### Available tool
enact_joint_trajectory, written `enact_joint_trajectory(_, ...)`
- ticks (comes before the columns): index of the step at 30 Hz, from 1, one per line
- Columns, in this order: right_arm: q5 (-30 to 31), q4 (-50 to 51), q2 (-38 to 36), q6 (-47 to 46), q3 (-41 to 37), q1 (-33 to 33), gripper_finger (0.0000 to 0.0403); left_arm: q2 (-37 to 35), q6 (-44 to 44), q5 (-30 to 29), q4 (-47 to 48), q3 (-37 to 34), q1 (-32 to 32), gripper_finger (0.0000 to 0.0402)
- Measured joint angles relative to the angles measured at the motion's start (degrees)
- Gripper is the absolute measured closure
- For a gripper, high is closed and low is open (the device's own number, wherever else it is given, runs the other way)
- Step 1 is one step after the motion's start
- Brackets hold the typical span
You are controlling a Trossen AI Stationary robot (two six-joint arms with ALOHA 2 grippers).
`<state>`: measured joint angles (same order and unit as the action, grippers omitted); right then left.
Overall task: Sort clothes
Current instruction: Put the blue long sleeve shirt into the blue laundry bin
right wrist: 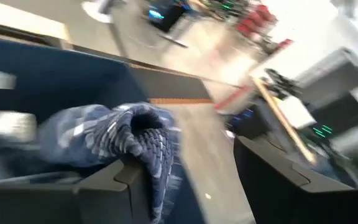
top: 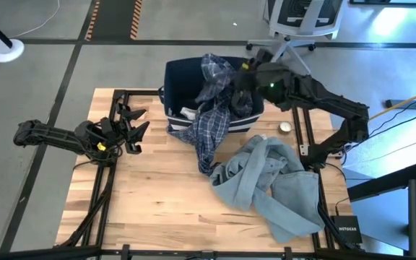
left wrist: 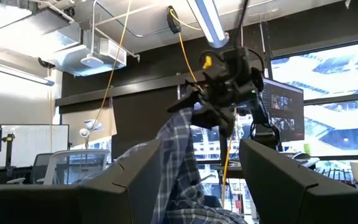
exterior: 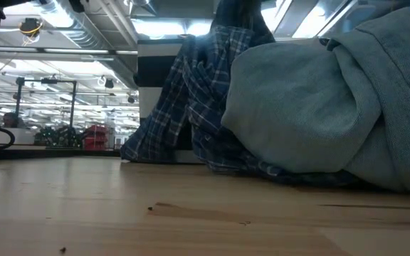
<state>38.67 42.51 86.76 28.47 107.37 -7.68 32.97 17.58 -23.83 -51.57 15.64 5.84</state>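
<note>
Faintly, "NETGEAR" on black box (top: 347, 228).

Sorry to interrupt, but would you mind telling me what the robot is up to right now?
It is sorting clothes. The right gripper is part open over the navy bin, next to the plaid shirt, the shirt's tail trailing onto the table. The grey-blue garment lies beside it. The left gripper waits open at the table's left.

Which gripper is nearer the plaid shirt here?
The right gripper: it is over the navy bin, part open next to the plaid shirt. The left gripper waits open at the table's left side, apart from it.
</note>
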Motion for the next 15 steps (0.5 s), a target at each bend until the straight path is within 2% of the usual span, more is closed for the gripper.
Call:
enact_joint_trajectory(4,-5.9,4.3,0.1,-2.4,0.0,2.1,0.0193,0.0,0.0,0.0,0.0,0.0,0.0,0.0194)
enact_joint_trajectory(8,-14.8,11.4,0.3,-2.9,0.0,2.2,0.0193,0.0,-0.1,0.0,0.0,0.0,0.0,0.0194)
enact_joint_trajectory(15,-17.8,18.0,0.2,-8.2,-0.1,2.2,0.0193,0.0,-0.2,0.0,0.1,0.0,0.0,0.0194)
